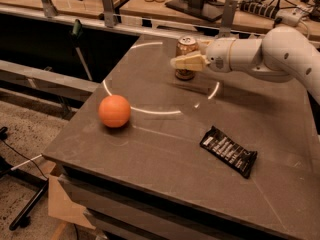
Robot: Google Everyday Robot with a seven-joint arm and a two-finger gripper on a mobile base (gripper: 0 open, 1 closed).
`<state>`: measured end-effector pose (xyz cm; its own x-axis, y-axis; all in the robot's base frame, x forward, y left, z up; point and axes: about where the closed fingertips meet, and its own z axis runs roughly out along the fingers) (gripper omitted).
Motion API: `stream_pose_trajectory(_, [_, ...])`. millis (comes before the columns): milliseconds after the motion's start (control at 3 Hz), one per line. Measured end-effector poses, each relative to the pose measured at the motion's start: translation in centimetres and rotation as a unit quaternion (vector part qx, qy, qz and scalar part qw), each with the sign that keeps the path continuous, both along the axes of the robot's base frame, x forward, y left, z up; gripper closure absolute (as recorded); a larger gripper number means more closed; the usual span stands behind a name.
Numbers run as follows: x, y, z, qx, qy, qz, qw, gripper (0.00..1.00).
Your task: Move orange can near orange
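Orange can [185,74] upright at far side of surface [160,154], sitting inside white ring [150,112] marking. Claw [182,59] right at can, crossing front of its middle, probably touching, tough call tbh. White arm [280,49] off to right. Orange [114,111] near left edge, well apart from can. Black wrapped bar [228,151] flat, near right.

Orange can [186,45]: was copper-toned metal with a dull sheen and a silver top.
Gripper [181,59]: sat at the orange can; smooth cream plastic, satin finish.
Orange [114,111]: skin looked smooth, slightly shiny.
Table [165,149]: top was dark, smooth, mostly matt.
Wrapped bar [228,151]: black film looked glossy, creased.
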<state>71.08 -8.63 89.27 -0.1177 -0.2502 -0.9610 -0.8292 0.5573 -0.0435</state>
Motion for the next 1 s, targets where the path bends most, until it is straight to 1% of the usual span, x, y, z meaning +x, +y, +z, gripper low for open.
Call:
stream_pose_trajectory(333, [0.2,1.4,0.3,0.032,0.018,0.031,0.9989,0.62])
stream_pose_trajectory(667, [-1.7,2.7,2.9,0.079,0.039,0.086,0.9924,0.85])
stream_pose_trajectory(1000, [-7.0,3.7,4.5,0.096,0.068,0.157,0.9806,1.00])
